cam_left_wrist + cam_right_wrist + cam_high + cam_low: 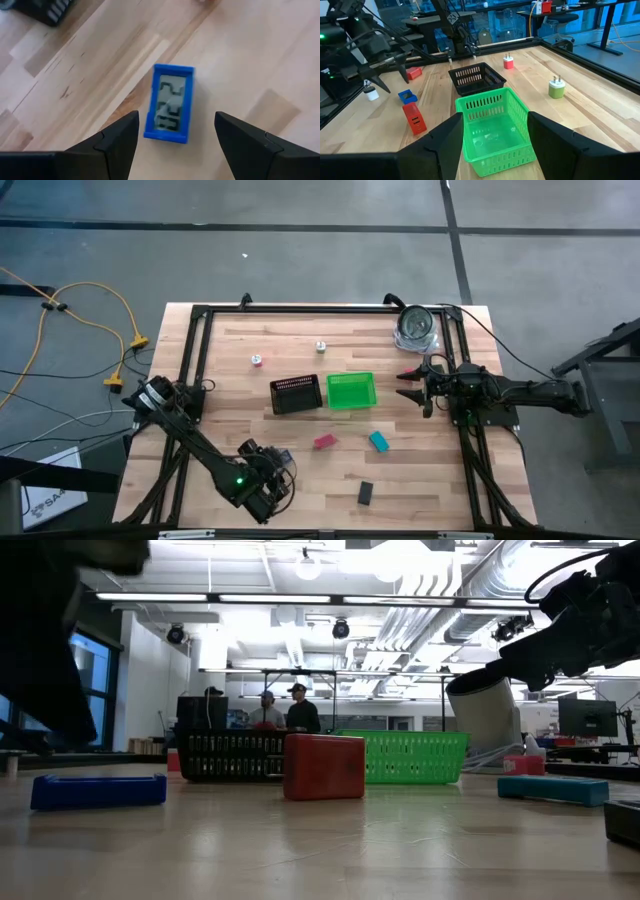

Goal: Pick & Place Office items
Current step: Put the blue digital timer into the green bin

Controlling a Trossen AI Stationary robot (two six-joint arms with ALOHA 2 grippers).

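Observation:
A small blue block with a grey display [170, 107] lies flat on the wooden table near its front left, display up; it also shows as the blue block [98, 790] in the low view. My left gripper [175, 117] hangs open above it, slanting down, one finger to each side and apart from it. A red block [324, 441], a teal block [378, 441] and a black block [366, 493] lie on the table's near half. My right gripper [405, 383] waits open at the right, level, facing the green bin [495, 130].
A black mesh tray [297, 394] and the green bin [351, 391] stand side by side mid-table. A pink bit [257, 360] and a pale bit [321, 347] stand behind them. A shiny silver round object [415, 327] sits at the far right corner. People stand in the room beyond.

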